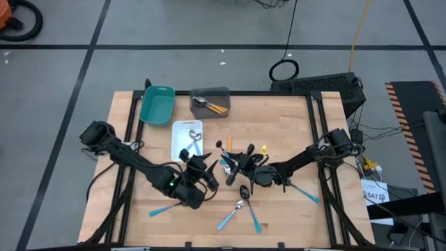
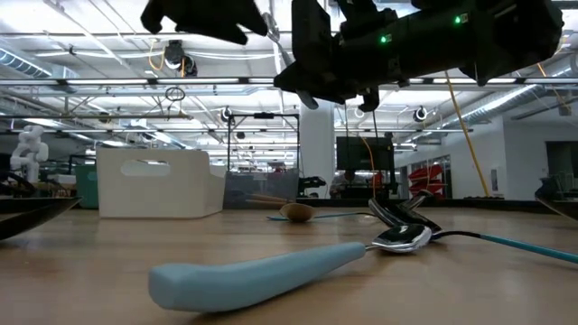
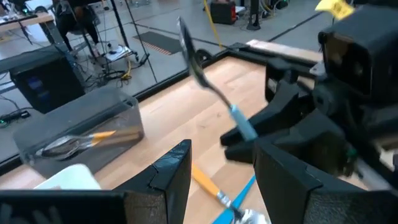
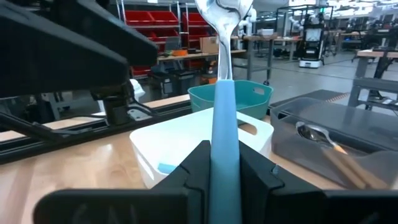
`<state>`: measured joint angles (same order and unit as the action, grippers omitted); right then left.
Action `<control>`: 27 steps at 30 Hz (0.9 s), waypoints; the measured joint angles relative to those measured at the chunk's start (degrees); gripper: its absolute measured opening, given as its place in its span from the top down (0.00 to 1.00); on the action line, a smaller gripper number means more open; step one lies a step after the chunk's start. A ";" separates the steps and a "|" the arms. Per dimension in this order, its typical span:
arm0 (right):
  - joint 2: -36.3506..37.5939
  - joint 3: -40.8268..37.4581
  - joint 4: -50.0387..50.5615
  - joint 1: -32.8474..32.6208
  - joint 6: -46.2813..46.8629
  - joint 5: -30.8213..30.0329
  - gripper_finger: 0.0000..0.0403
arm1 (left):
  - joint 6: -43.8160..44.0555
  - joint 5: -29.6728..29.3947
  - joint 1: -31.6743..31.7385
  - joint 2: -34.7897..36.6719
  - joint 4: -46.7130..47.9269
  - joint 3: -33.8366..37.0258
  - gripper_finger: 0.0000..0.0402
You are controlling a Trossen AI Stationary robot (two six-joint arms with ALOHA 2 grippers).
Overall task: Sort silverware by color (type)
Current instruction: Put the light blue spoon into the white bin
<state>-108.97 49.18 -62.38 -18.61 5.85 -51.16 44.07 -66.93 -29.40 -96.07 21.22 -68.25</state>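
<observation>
My right gripper (image 4: 224,180) is shut on a spoon with a light-blue handle (image 4: 224,118), which stands up past the fingers with its shiny bowl (image 4: 224,12) at the top. The left wrist view shows the same spoon (image 3: 214,93) tilted in the air. My left gripper (image 3: 221,180) is open, just left of the right one (image 1: 235,162) at mid-table, and touches nothing. An orange-handled spoon (image 3: 208,182) lies on the table in front of its fingers. More blue-handled spoons (image 1: 240,209) lie flat near the front edge. My right gripper pinches the spoon's light-blue handle (image 4: 224,158) between its two fingers, toward the handle's free end. The handle runs along the fingers and out past their tips. The spoon is lifted clear of the table, with its bowl end up and away from the gripper.
The teal tray (image 1: 157,104) and the grey tray (image 1: 221,94), which holds orange-handled spoons, stand at the far edge. The white tray (image 1: 178,143) before them holds blue-handled spoons. Loose spoons lie at the near left (image 1: 164,209) and right (image 1: 304,192). The two grippers are close together.
</observation>
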 joint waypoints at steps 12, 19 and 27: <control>0.07 -0.10 1.26 0.15 -0.29 -1.45 0.89 | -7.63 5.80 4.72 -3.49 -6.68 1.12 0.58; 0.07 -0.42 1.36 -0.24 -4.01 -2.74 0.89 | -11.64 8.58 5.30 -3.34 -9.45 1.14 0.58; 0.07 -0.42 2.17 -1.75 -7.28 -3.82 0.89 | -15.21 10.32 5.92 -3.21 -15.74 1.14 0.58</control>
<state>-108.90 48.75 -60.21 -20.36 -1.43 -54.98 28.86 -56.61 -23.47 -99.29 5.49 -67.11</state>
